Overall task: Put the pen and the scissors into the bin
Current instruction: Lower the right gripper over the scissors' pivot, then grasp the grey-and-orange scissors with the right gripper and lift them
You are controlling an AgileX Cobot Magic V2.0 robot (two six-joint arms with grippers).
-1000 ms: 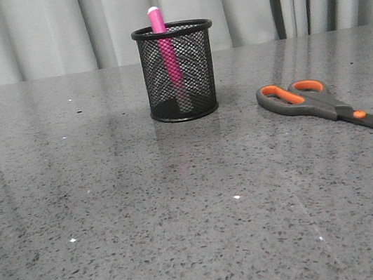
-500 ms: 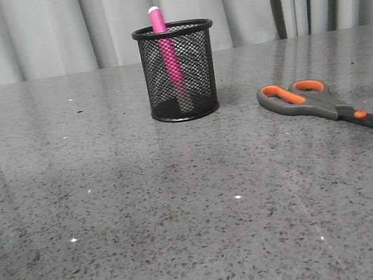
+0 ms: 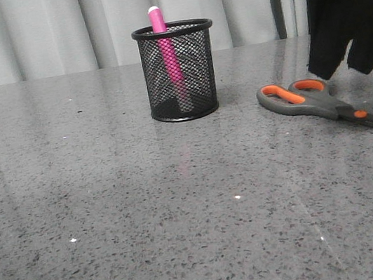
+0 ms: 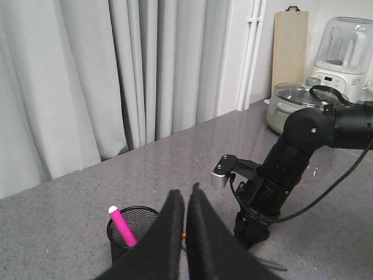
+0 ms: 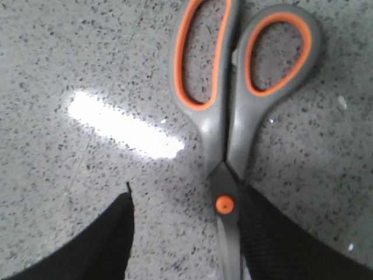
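The black mesh bin (image 3: 196, 67) stands upright at the table's middle back, with the pink pen (image 3: 165, 47) leaning inside it, cap up. The grey and orange scissors (image 3: 322, 101) lie flat on the table to its right. My right gripper (image 3: 348, 61) is open and hangs just above the scissors' handles. In the right wrist view it (image 5: 186, 192) straddles the scissors (image 5: 224, 134) near the orange pivot, which lies close to one finger (image 5: 274, 233). My left gripper (image 4: 186, 195) is shut and empty, off to one side of the bin (image 4: 145, 211) and pen (image 4: 122, 224).
A grey curtain (image 3: 49, 34) hangs behind the table. In the left wrist view my right arm (image 4: 280, 175) stands over the scissors, and a lidded pot (image 4: 291, 105), a blender (image 4: 344, 49) and a wooden board (image 4: 291, 46) sit at the table's far end.
My right gripper has come down into the front view from the top right and now hangs over the scissors. The bin, pen and scissors have not moved.
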